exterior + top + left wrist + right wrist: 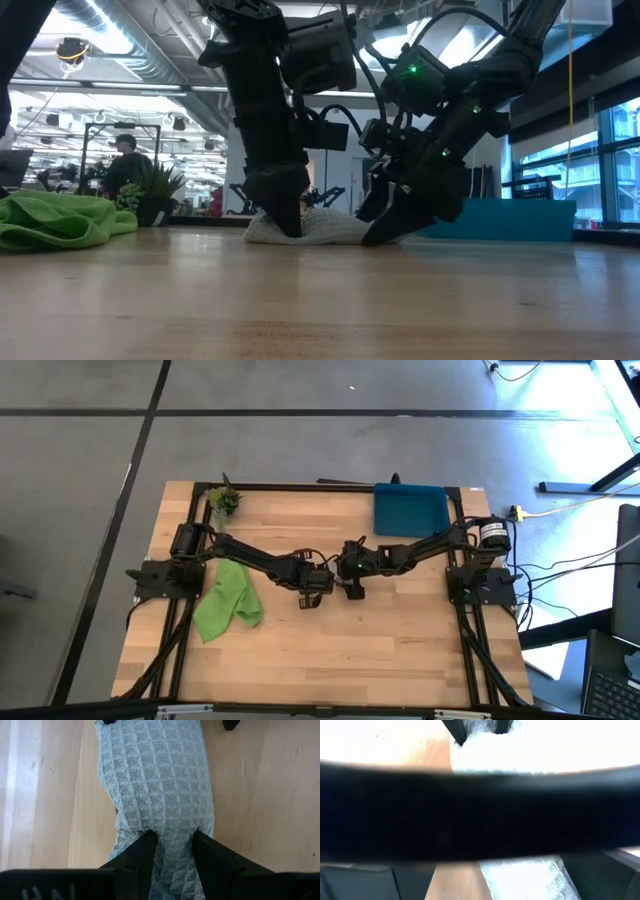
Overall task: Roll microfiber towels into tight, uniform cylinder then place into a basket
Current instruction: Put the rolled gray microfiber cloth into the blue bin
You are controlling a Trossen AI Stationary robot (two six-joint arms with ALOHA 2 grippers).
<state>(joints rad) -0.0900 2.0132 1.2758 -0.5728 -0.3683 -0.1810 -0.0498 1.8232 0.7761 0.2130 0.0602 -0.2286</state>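
The light grey towel (157, 780) lies on the table's middle as a loose roll, hidden under the arms in the high view and seen between both grippers in the low view (325, 225). My left gripper (172, 851) is shut on its left end. My right gripper (385, 232) is open at the roll's other end, its fingertips (230, 725) standing on either side of the cloth. The lime green towel (226, 600) lies crumpled at the left. The dark-blue basket (410, 510) stands at the far right. My left gripper pinches the left end of the grey towel roll (172, 837) between its two fingers, several layers bunched narrow there. The fingers come from above, pointing down, one on each side of the roll. The roll lies on the table. My right gripper: I cannot tell whether its fingers touch the towel.
A small potted plant (222, 500) stands at the far left corner. Bare wood lies along the near half of the table (330, 650). A person (125, 160) shows in the room beyond the table.
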